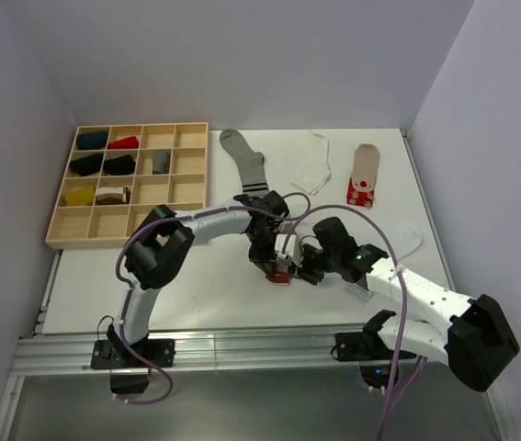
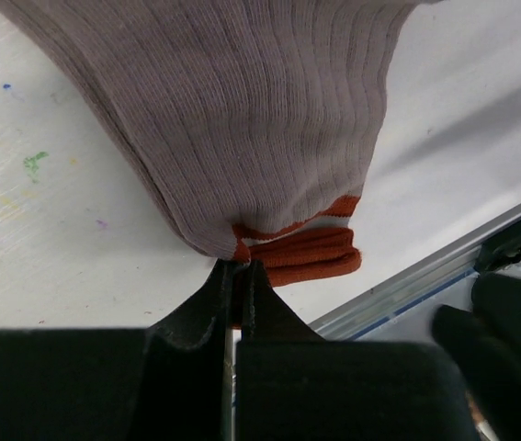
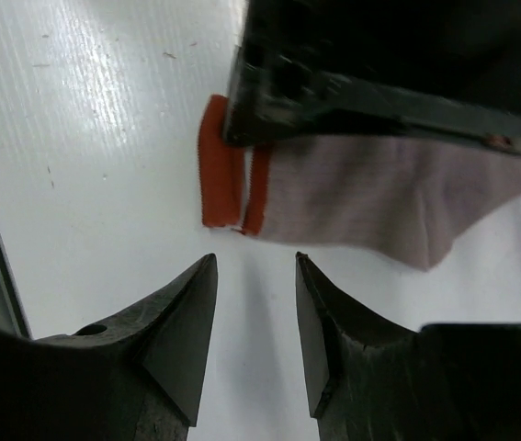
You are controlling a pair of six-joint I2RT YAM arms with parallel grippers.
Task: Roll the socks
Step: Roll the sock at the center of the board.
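Taupe red-cuffed sock pinched in closed left claw; right claw half-open, empty. Roll unfinished; grey striped sock, white sock lie flat far back.

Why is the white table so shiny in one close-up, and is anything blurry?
Right wrist view: glare streaks the white table; left wrist view: the taupe ribbed sock with the red cuff is sharp, the black fingers pinching it slightly soft; top view: evenly lit.
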